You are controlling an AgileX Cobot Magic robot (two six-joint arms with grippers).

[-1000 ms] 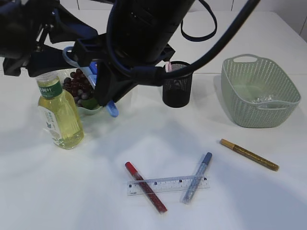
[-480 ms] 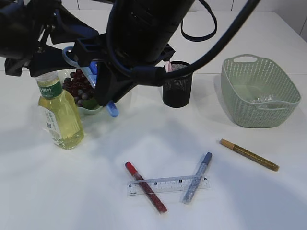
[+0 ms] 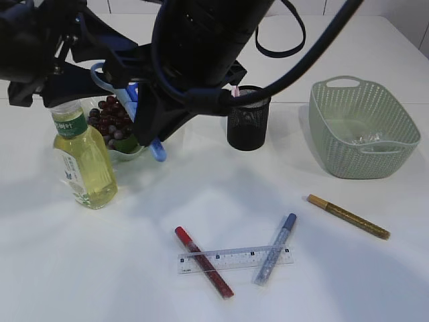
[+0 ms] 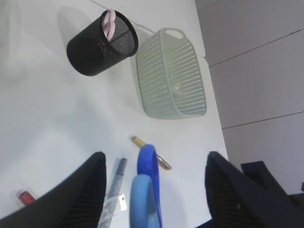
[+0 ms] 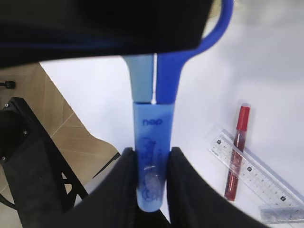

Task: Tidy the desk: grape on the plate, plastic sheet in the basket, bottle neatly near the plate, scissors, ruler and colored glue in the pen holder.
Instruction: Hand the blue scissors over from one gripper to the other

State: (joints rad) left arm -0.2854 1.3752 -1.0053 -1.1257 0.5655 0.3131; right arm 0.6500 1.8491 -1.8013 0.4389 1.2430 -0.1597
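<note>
Right end effector (image 5: 152, 164): fingers pinched on the sheathed blade end of the blue scissors (image 5: 153, 142), held above the table (image 3: 201, 194).
Left end effector (image 4: 152, 190): fingers spread wide, the scissors' handle loops between them, not gripped.
Pen holder (image 3: 247, 118): black mesh, upright, right of the scissors.
Plate (image 3: 124, 151): left of the pen holder, carrying grapes (image 3: 107, 121).
Bottle (image 3: 84, 161): upright, just left of the plate.
Basket (image 3: 362, 127): right of the pen holder.
Ruler (image 3: 234, 259): in front of the pen holder, crossing a red glue pen (image 3: 203, 261) and a blue one (image 3: 275, 248).
Gold glue pen (image 3: 348, 216): in front of the basket.
</note>
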